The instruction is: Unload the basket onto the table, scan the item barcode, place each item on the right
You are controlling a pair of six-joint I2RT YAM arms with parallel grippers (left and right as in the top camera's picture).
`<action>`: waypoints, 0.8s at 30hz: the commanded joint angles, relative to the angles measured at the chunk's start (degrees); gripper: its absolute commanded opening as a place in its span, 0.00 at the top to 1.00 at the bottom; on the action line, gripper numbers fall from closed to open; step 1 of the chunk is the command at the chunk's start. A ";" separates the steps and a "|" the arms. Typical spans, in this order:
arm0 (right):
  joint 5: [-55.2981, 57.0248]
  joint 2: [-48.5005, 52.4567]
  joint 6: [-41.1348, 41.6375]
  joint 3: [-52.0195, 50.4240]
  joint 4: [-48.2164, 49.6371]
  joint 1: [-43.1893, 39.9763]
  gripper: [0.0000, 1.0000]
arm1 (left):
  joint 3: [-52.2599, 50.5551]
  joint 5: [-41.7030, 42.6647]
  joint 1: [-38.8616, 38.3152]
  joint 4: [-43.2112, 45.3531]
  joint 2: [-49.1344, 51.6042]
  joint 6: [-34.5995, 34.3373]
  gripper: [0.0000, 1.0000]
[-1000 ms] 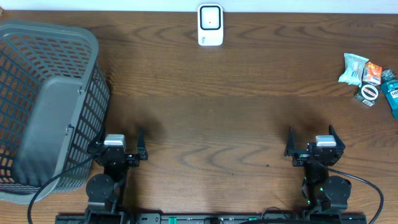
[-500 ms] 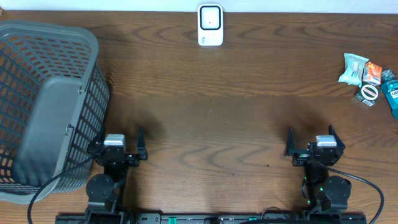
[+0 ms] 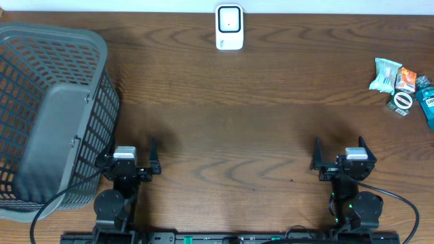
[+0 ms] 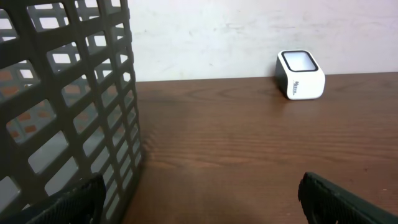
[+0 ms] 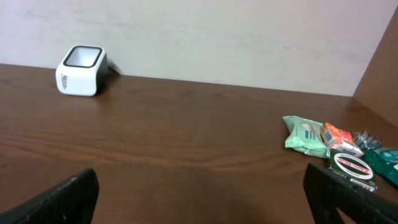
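Observation:
A white barcode scanner (image 3: 229,27) stands at the table's far edge, in the middle; it also shows in the left wrist view as the scanner (image 4: 300,74) and in the right wrist view as the scanner (image 5: 81,70). The items lie in a cluster at the far right: a pale green packet (image 3: 385,74), an orange packet (image 3: 407,79), a dark green box and a teal bottle (image 3: 426,102). My left gripper (image 3: 129,152) and right gripper (image 3: 340,149) rest near the front edge, both open with nothing between the fingers. In the right wrist view the green packet (image 5: 305,135) and dark green box lie ahead to the right.
A large grey slatted basket (image 3: 47,115) fills the left side, its wall (image 4: 68,106) close beside my left gripper (image 4: 199,199). Bare brown wood lies ahead of my right gripper (image 5: 202,196). A pale wall stands behind the table.

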 commanded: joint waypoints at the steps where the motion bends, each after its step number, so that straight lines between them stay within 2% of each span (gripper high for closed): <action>1: 0.50 -0.44 0.66 -0.07 -0.24 0.09 0.01 | -1.18 0.07 0.31 -2.05 -0.61 -0.28 0.02; 24: 0.50 -0.42 0.68 -0.07 -0.24 0.09 0.01 | -1.18 0.07 0.83 -2.05 -0.48 -0.28 0.02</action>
